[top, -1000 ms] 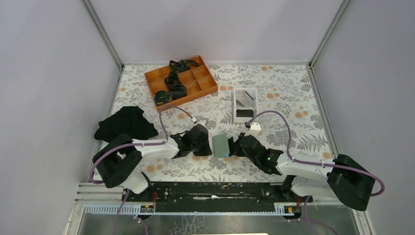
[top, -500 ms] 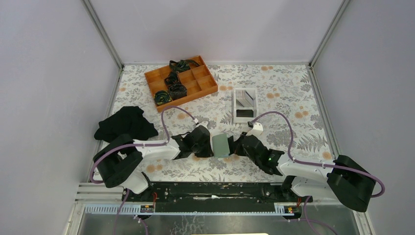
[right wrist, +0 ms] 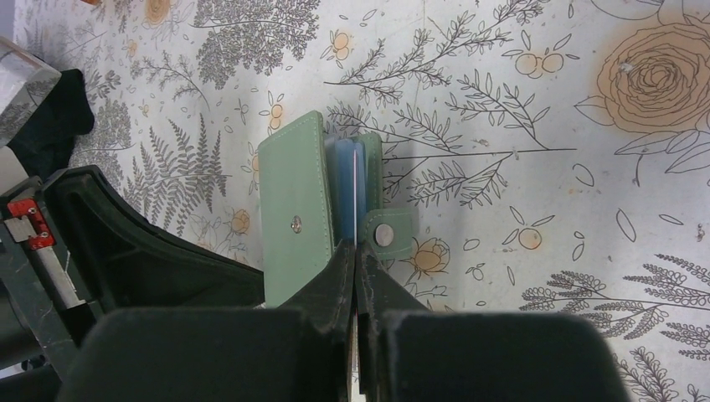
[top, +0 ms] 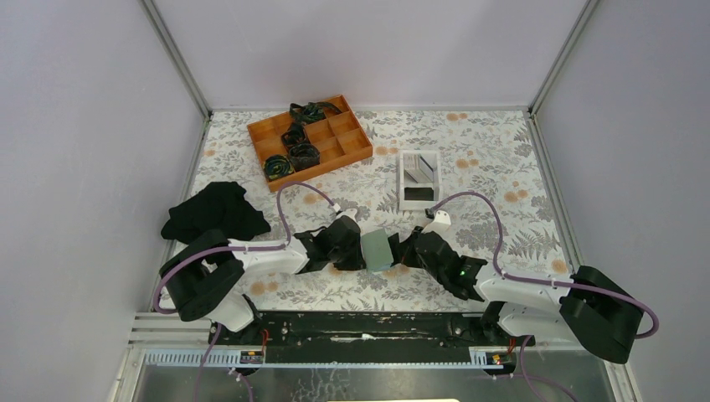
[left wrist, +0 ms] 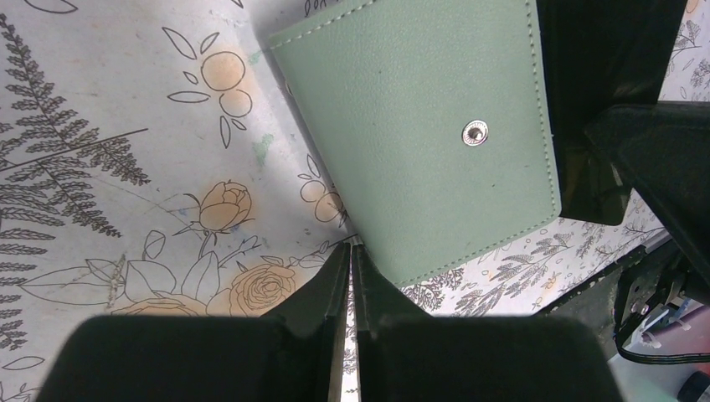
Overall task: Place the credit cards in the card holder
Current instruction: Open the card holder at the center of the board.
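The sage-green card holder stands on edge between my two grippers at the table's near middle. My left gripper is shut on the rim of its outer flap, beside the snap stud. From the opposite side, my right gripper is shut on a thin credit card, seen edge-on, that reaches into the open card holder next to a light blue card. More credit cards, grey and black, lie in the white tray behind.
An orange compartment box with dark rolled items sits at the back left. A black cloth lies by the left wall. Grey walls close in the floral-patterned table on three sides.
Both grippers have hardly moved, and the card holder between them has tipped a little. Neither grip has changed.
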{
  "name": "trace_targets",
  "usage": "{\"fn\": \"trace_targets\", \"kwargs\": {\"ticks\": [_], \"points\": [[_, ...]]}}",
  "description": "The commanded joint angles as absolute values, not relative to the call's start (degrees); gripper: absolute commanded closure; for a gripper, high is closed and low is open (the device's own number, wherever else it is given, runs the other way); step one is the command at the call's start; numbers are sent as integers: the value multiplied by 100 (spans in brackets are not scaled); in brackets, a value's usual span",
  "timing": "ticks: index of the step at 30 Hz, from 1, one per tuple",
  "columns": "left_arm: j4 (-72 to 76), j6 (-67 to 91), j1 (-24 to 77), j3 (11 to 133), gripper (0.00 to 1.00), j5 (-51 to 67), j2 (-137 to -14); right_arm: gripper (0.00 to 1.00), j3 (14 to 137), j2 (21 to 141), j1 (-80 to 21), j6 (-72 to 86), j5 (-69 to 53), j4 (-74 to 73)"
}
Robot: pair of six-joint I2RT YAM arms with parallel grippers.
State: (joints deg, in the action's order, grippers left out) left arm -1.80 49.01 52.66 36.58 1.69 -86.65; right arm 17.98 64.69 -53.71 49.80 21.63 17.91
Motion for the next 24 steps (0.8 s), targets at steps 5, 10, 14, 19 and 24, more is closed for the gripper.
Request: {"fn": "trace_targets", "kwargs": {"ticks": [5,10,14,19,24], "points": [[-121,4891,5317,3647,91,124,-8689,100,1974,6228,-5336,5018,2207,1886],[-141,4887,5321,3648,91,107,-8721,100,2031,6155,-5343,4944,2241,1785],[-149,4878,5318,3665,91,101,-8730,100,2081,6107,-5332,4865,2246,1677],[-149,4908,5319,3655,91,86,-8744,100,2075,6013,-5338,4789,2279,1581],[-132,4961,5325,3678,92,79,-8799,100,2061,5949,-5334,4773,2289,1550]]}}
